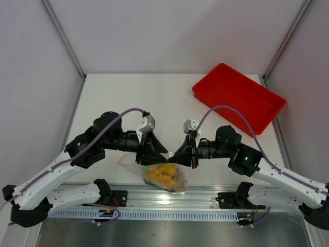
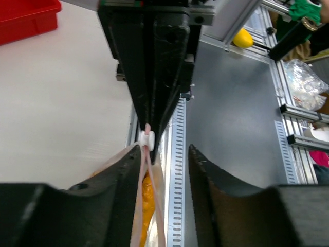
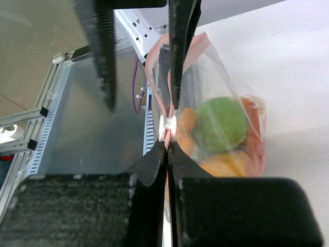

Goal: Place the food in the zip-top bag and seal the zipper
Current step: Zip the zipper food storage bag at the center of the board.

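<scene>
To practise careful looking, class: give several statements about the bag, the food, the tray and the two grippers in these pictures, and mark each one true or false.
1. Food shows inside the zip-top bag. True.
2. The red tray holds the orange pieces. False: the tray looks bare, and the orange pieces are in the bag.
3. The right gripper is shut on the zipper. True.
4. The left gripper is clamped shut. False: its jaws stand apart, with the bag's mouth edge against one finger.
</scene>
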`<state>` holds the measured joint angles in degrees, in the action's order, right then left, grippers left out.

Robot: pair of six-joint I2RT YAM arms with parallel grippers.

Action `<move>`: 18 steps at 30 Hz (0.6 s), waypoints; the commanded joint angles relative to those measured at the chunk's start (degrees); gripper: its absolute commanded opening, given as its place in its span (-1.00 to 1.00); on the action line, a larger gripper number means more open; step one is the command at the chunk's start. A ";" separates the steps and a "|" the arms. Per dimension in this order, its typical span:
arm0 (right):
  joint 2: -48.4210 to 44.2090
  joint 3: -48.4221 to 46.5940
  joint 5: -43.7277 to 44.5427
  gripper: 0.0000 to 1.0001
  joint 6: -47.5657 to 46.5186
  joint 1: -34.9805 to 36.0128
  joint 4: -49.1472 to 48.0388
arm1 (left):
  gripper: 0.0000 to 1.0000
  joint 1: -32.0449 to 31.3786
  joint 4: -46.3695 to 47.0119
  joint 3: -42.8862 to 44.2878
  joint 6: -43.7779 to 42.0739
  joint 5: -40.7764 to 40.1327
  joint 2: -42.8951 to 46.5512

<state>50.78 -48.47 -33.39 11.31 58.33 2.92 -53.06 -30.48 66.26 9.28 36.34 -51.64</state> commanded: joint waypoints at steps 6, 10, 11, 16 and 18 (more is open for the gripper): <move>-0.25 -2.68 -0.27 -1.00 -1.56 1.00 -0.98 | 0.16 0.76 3.24 -1.31 0.48 7.87 0.05; -0.25 -2.77 -0.36 -1.00 -1.56 1.53 -0.90 | 0.18 1.03 3.85 -0.61 0.83 8.05 -1.71; -0.07 -2.77 -0.28 -1.00 -1.56 1.62 -0.72 | 0.18 1.03 3.94 -0.52 0.92 7.79 -2.06; -0.16 -3.04 -0.19 -1.00 -1.73 1.97 -0.37 | 0.19 1.90 4.02 0.10 1.09 7.87 -3.73; -0.07 -3.12 -0.28 -1.00 -1.82 1.97 -0.28 | 0.17 2.78 4.81 -0.08 1.70 7.43 -3.30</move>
<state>50.81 -48.49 -33.43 10.44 59.92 3.66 -51.53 -28.34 64.55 9.80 42.65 -55.61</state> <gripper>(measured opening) 0.002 0.589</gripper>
